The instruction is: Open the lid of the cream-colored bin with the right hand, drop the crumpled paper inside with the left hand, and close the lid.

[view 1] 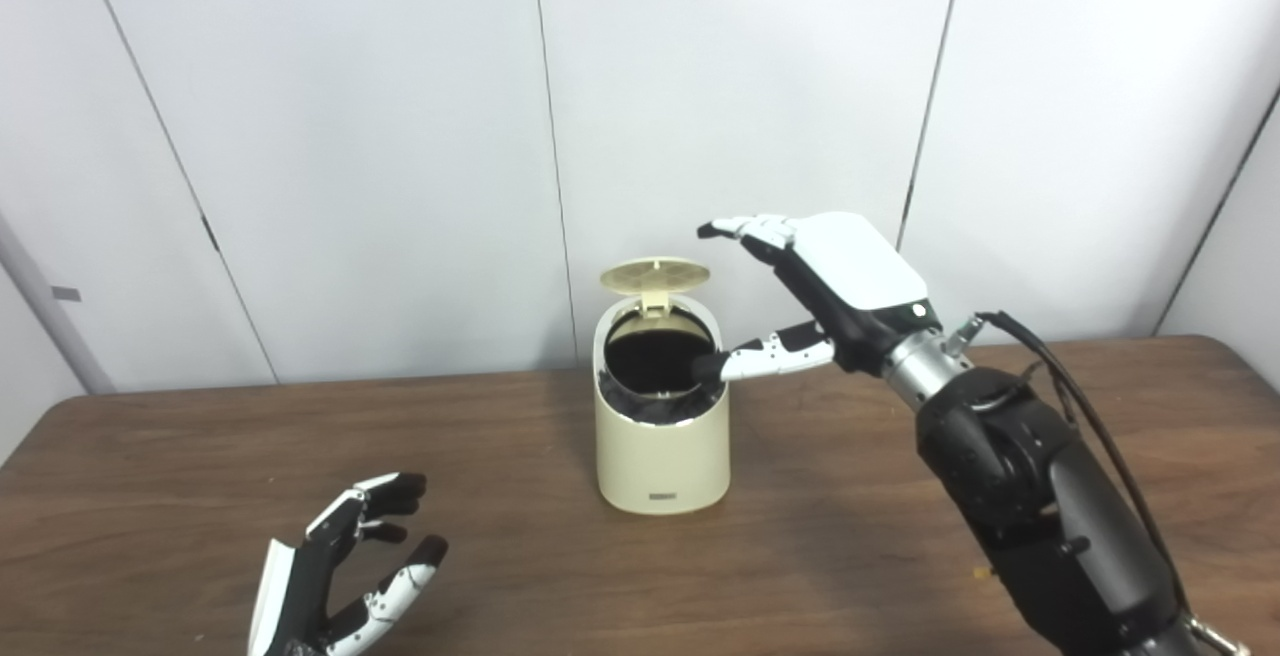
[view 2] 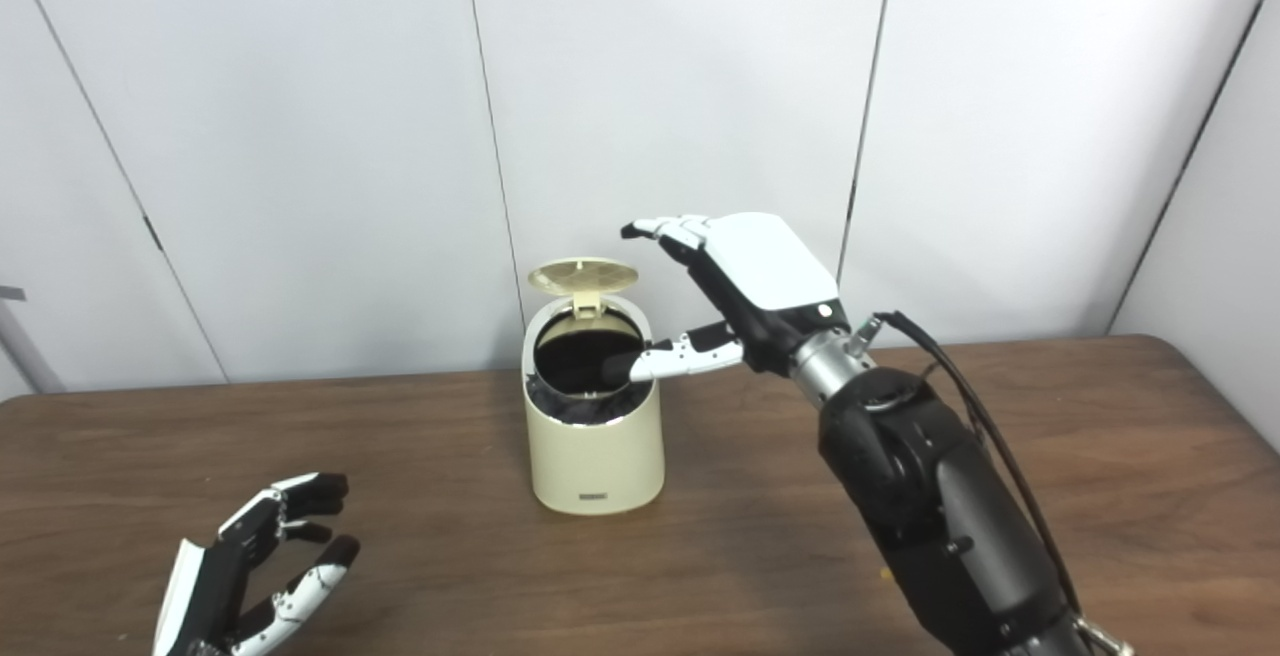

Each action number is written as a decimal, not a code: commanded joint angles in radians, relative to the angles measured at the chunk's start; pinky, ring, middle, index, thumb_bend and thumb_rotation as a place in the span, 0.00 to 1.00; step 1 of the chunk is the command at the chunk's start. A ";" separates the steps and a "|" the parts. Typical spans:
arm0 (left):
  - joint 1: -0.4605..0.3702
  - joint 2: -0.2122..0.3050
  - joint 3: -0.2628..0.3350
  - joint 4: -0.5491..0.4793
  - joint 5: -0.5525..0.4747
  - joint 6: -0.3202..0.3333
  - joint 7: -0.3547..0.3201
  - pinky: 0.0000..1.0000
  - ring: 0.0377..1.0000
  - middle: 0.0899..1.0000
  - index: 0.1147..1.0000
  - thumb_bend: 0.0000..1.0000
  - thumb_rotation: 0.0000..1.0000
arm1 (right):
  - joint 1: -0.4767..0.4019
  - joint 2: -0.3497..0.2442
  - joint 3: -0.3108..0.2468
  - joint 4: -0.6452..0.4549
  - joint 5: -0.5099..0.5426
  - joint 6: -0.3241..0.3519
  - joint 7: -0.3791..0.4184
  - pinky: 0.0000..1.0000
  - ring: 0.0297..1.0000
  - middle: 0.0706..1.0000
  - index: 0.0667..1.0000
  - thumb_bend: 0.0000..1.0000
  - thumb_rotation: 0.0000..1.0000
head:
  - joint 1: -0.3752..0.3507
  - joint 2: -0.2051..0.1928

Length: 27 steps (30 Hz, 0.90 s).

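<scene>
Bin (view 1: 662, 436) stands upright mid-table, lid (view 1: 655, 275) raised rearward; right hand (view 1: 835, 281) spread empty beside its rim, left hand (view 1: 340, 571) spread empty near front edge.

A wall of large pale grey-white panels (view 1: 400, 136) fills the back of the room, split by thin dark seams that run nearly upright and lean a little. On the far left a light grey pole (view 1: 45, 306) slants up along the wall. On the far right a further panel (view 1: 1235, 256) angles forward past a dark seam. In front stands a dark brown wood-grain table (view 1: 850, 556), its far edge meeting the wall. The light is soft and even, with faint shadows on the wood.
</scene>
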<state>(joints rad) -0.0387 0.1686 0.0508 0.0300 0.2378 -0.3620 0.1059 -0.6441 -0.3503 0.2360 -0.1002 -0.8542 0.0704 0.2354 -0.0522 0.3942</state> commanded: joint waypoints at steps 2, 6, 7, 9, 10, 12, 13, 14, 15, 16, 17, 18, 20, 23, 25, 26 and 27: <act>0.018 -0.029 -0.017 0.007 -0.001 -0.006 0.004 0.61 0.70 0.70 0.68 0.68 0.50 | -0.079 -0.002 0.007 0.005 -0.021 -0.019 -0.024 0.78 0.84 0.83 0.83 0.97 0.84 | 0.003 0.002; 0.019 -0.032 -0.019 0.004 0.006 -0.008 0.008 0.61 0.69 0.69 0.68 0.68 0.50 | -0.101 0.008 0.002 0.022 -0.010 -0.016 -0.034 0.78 0.84 0.83 0.84 0.95 0.84 | 0.003 0.001; 0.018 -0.032 -0.018 0.005 0.010 -0.009 0.010 0.60 0.69 0.69 0.68 0.68 0.50 | -0.104 0.010 -0.001 0.025 -0.005 -0.017 -0.039 0.78 0.84 0.83 0.84 0.96 0.84 | 0.003 0.001; 0.016 -0.032 -0.018 0.009 0.014 -0.010 0.012 0.60 0.69 0.69 0.68 0.68 0.50 | -0.110 0.012 -0.005 0.031 -0.001 -0.022 -0.050 0.79 0.84 0.84 0.84 0.97 0.85 | 0.003 -0.002; 0.015 -0.032 -0.017 0.012 0.011 -0.010 0.011 0.60 0.69 0.69 0.68 0.69 0.51 | -0.113 0.012 -0.005 0.034 -0.002 -0.023 -0.055 0.79 0.83 0.83 0.84 0.97 0.86 | 0.003 -0.003; 0.015 -0.033 -0.016 0.014 0.001 -0.004 0.007 0.61 0.70 0.70 0.68 0.70 0.51 | -0.117 0.011 -0.002 0.037 -0.007 -0.024 -0.060 0.78 0.84 0.83 0.84 0.98 0.87 | 0.003 -0.004; 0.014 -0.033 -0.017 0.015 0.001 -0.005 0.007 0.61 0.70 0.70 0.68 0.71 0.51 | -0.120 0.011 0.001 0.038 -0.007 -0.023 -0.056 0.78 0.84 0.83 0.84 0.98 0.87 | 0.003 -0.004; 0.014 -0.033 -0.017 0.016 0.003 -0.006 0.008 0.61 0.70 0.70 0.68 0.71 0.51 | -0.123 0.012 0.004 0.039 -0.005 -0.022 -0.051 0.79 0.84 0.83 0.84 0.97 0.86 | 0.003 -0.004; 0.014 -0.033 -0.018 0.016 0.005 -0.008 0.009 0.61 0.70 0.70 0.68 0.71 0.51 | -0.125 0.012 0.005 0.039 -0.003 -0.022 -0.047 0.80 0.85 0.84 0.84 0.97 0.86 | 0.004 -0.003; 0.014 -0.034 -0.018 0.015 0.005 -0.006 0.009 0.61 0.70 0.70 0.68 0.71 0.51 | -0.129 0.013 0.010 0.038 -0.007 -0.017 -0.038 0.80 0.85 0.84 0.84 0.97 0.86 | 0.004 -0.004; 0.015 -0.035 -0.018 0.013 0.004 -0.005 0.009 0.61 0.70 0.70 0.68 0.71 0.51 | -0.133 0.014 0.015 0.035 -0.010 -0.010 -0.027 0.80 0.85 0.84 0.85 0.96 0.86 | 0.004 -0.003; 0.016 -0.036 -0.018 0.011 0.004 -0.004 0.009 0.60 0.70 0.70 0.68 0.71 0.51 | -0.135 0.014 0.018 0.033 -0.012 -0.005 -0.019 0.81 0.85 0.85 0.85 0.95 0.86 | 0.005 -0.001; 0.017 -0.036 -0.019 0.007 0.005 -0.002 0.008 0.60 0.70 0.70 0.68 0.70 0.50 | -0.138 0.017 0.025 0.027 -0.012 0.007 0.003 0.82 0.86 0.86 0.86 0.94 0.86 | 0.006 0.000; 0.019 -0.038 -0.020 0.001 0.013 0.001 0.010 0.60 0.69 0.70 0.68 0.69 0.50 | -0.134 0.020 0.032 0.022 -0.020 0.009 0.011 0.82 0.86 0.86 0.86 0.93 0.84 | 0.011 0.005; 0.020 -0.039 -0.020 -0.002 0.010 0.004 0.009 0.60 0.69 0.70 0.68 0.70 0.50 | -0.124 0.025 0.033 0.028 -0.018 -0.001 -0.001 0.82 0.85 0.85 0.85 0.93 0.84 | 0.012 0.007; 0.021 -0.039 -0.019 -0.004 0.007 0.004 0.009 0.60 0.70 0.70 0.68 0.71 0.50 | -0.119 0.029 0.031 0.031 -0.011 -0.006 -0.006 0.82 0.85 0.85 0.85 0.93 0.83 | 0.010 0.008; 0.021 -0.038 -0.019 -0.004 0.006 0.005 0.008 0.60 0.70 0.69 0.68 0.71 0.50 | -0.113 0.032 0.030 0.034 -0.006 -0.009 -0.009 0.83 0.86 0.85 0.85 0.93 0.83 | 0.010 0.008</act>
<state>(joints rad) -0.0384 0.1596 0.0495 0.0247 0.2387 -0.3474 0.1064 -0.7226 -0.3240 0.2758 -0.0494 -0.8691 0.0722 0.2591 -0.0414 0.4004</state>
